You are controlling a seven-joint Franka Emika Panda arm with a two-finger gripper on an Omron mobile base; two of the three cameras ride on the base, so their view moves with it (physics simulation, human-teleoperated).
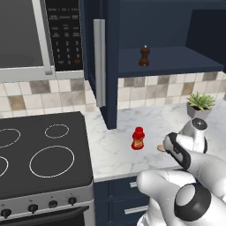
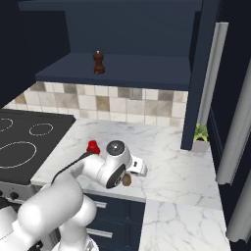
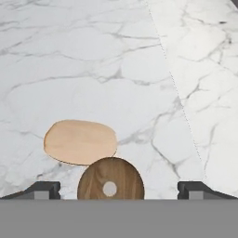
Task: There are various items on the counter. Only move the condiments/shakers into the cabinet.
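Condiments are spread over two places. One dark brown wooden pepper mill [image 1: 144, 56] stands upright on the shelf of the open navy cabinet [image 1: 176, 62], toward the shelf's front edge. A red squeeze bottle [image 1: 138, 138] with a yellow label stands upright on the white, grey-veined marble counter [image 1: 110, 150], well in from the front edge and to the right of the cabinet's open door [image 1: 110, 66], which carries a long vertical silver handle [image 1: 99, 62]. The lighter tan-brown wooden shaker [image 3: 110, 184] is seen from straight above in the hand view: a round wood-grain top with a small pale hole at its centre. It stands near the counter's front edge, and in that view its rim overlaps the edge of a flat round tan disc of food [image 3: 80, 142]; whether the two touch cannot be told.

The gripper [image 3: 119, 189] hangs over this shaker with its fingers spread fully wide, one dark fingertip [image 3: 44, 189] on each side, well clear of the wood and holding nothing.

A black glass stovetop [image 1: 39, 154] with white rings adjoins the counter's left edge. Beige and grey tiles [image 1: 57, 95] back the counter, a green potted plant [image 1: 201, 104] stands at the back edge, and navy drawers [image 1: 119, 198] sit under the front edge.
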